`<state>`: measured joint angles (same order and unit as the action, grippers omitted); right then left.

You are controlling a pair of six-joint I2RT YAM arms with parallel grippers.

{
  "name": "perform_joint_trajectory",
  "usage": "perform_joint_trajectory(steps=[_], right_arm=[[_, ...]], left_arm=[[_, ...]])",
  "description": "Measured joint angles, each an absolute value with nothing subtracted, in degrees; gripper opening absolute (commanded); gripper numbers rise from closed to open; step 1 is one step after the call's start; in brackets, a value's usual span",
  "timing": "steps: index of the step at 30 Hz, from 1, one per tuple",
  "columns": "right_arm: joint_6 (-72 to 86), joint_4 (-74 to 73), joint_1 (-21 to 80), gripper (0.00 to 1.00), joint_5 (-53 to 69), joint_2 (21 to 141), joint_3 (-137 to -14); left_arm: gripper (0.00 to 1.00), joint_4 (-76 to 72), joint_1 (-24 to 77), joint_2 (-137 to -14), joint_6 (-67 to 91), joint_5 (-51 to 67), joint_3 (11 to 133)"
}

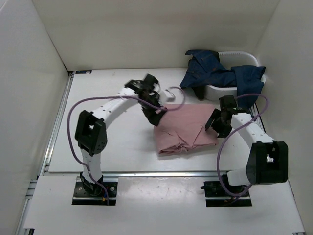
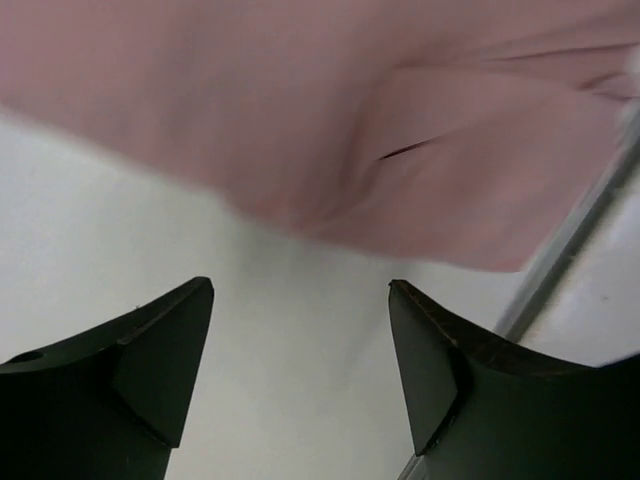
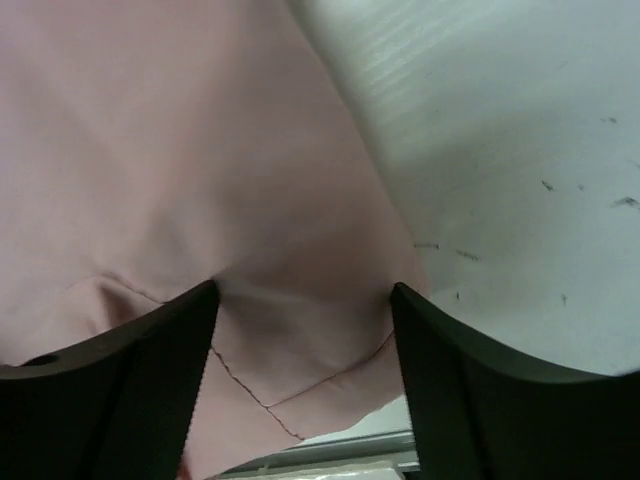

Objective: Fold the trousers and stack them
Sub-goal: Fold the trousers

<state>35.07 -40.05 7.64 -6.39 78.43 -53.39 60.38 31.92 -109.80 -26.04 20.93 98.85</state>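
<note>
Looking down from the top camera, the pink trousers (image 1: 183, 131) lie folded into a wrinkled block mid-tabletop (image 1: 107, 142). The jeans (image 1: 220, 73) drape over a white tub (image 1: 242, 54) in the far right corner. The left hand (image 1: 157, 113) sits at the block's far-left corner, the right hand (image 1: 215, 122) at its right edge.

Over to the left wrist: fingers spread wide, nothing between them, bare tabletop below and the pink fold just ahead, so that hand is released.

Right wrist now: fingers equally wide apart, pink cloth and a stitched hem lying under them, not pinched, so released too.

I'd call the pink fold not yet finished. Next up, likely the pink trousers again: both hands must go back to the wrinkled block and work on it further.
</note>
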Motion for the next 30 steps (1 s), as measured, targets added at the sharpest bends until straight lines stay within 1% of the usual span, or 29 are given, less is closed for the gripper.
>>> perform_joint_trajectory(steps=[2, 4, 6, 9, 12, 17, 20, 23, 26, 30], right_arm=[[34.3, -37.4, 4.9, 0.84, -3.2, 80.2, -50.7], [33.8, -34.8, 3.0, 0.84, -0.9, 81.5, -49.1], [32.9, -32.5, 2.4, 0.81, 1.3, 82.6, -48.1], [32.4, -29.1, 2.4, 0.79, 4.4, 84.4, -46.1], [32.4, -27.9, 3.0, 0.78, 5.9, 84.9, -45.3], [32.8, -26.1, 6.8, 0.76, 7.1, 85.0, -45.2], [33.8, -24.9, 10.1, 0.74, 8.4, 85.6, -45.2], [35.4, -24.0, 13.6, 0.74, 9.8, 87.0, -46.0], [36.8, -23.7, 18.2, 0.74, 10.9, 90.0, -48.9], [38.9, -23.4, 24.2, 0.72, 12.3, 94.1, -53.3]], left_arm=[[0.84, 59.7, 38.4, -110.6, -26.1, 22.1, 97.8], [0.84, 59.0, 42.1, -111.5, -26.0, 22.3, 96.0], [0.83, 58.2, 43.7, -113.0, -25.8, 22.2, 94.4], [0.81, 55.8, 43.7, -114.4, -25.3, 20.3, 90.8], [0.81, 53.3, 43.1, -114.3, -24.9, 16.8, 86.2], [0.79, 49.8, 40.5, -111.7, -24.7, 12.7, 77.7], [0.79, 48.0, 37.1, -107.0, -24.6, 11.2, 71.9], [0.79, 47.2, 33.7, -101.3, -24.6, 9.1, 67.2], [0.79, 46.4, 30.6, -97.6, -24.9, 8.1, 65.5], [0.79, 45.2, 25.2, -96.0, -26.0, 7.6, 65.3]])
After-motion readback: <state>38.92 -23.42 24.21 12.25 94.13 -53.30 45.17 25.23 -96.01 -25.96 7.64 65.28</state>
